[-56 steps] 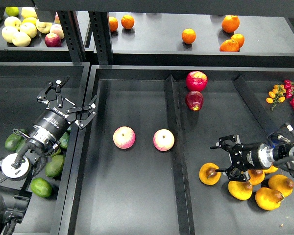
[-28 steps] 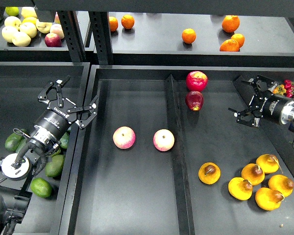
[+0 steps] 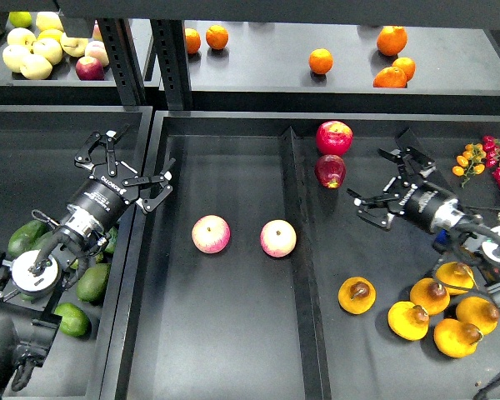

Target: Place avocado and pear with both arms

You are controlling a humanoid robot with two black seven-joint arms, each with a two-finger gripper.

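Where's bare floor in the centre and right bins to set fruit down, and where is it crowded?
Centre bin: bare in front of and behind the two pink-yellow apples. Right bin: a bare band between the red apples and the pears, under the open right gripper. Its near right corner is crowded with pears. The open left gripper hovers over the left edge.

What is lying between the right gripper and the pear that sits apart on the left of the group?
In the head view, nothing: only bare dark tray floor separates the open right gripper from the pear.
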